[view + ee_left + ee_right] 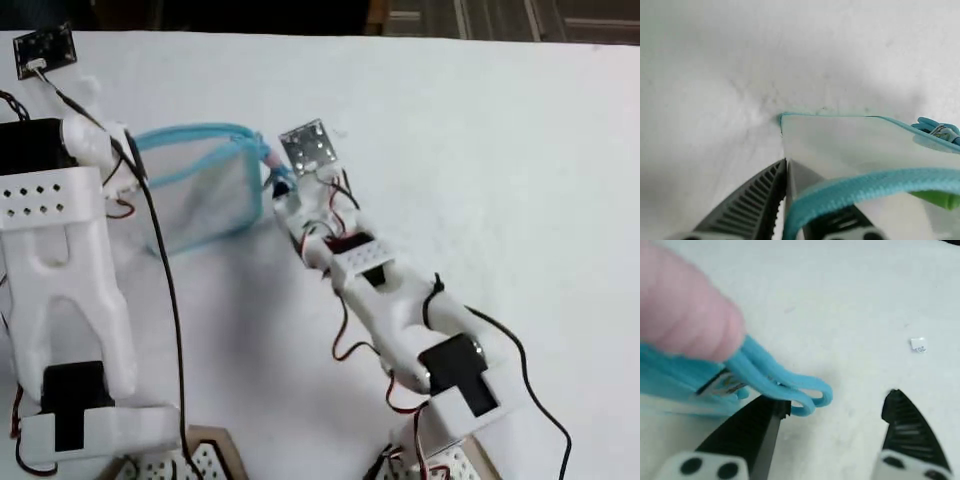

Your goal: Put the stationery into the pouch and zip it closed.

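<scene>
a: start close in. what do the arms look like?

b: both reach away from their bases across the white table [480,150], the left arm on the left side and the right arm coming in at a slant from the right.

a: and the left gripper [787,167]?

b: it's clamped on the pouch [200,195]. in the left wrist view the ribbed black fingers [755,200] stand close together with the clear wall of the pouch [850,145] pinched between them, and the teal zip band crosses over one of them. from above, the left gripper [125,155] sits at the pouch's left edge.

a: the right gripper [839,400]?

b: spread wide, holding nothing. a teal cord loop [805,390] lies just beside the tip of one finger. i can't tell whether they touch. the other finger is well apart from it, over bare table.

a: where's the pouch itself?

b: propped up between the two grippers, with the right gripper [283,185] at its right corner. a green thing [940,199] shows through the clear wall.

a: anything farther out?

b: a pink thing [685,310] sits on the teal cord at that corner. i can't tell what it is. beyond it a small white scrap [918,344] lies on the table.
</scene>
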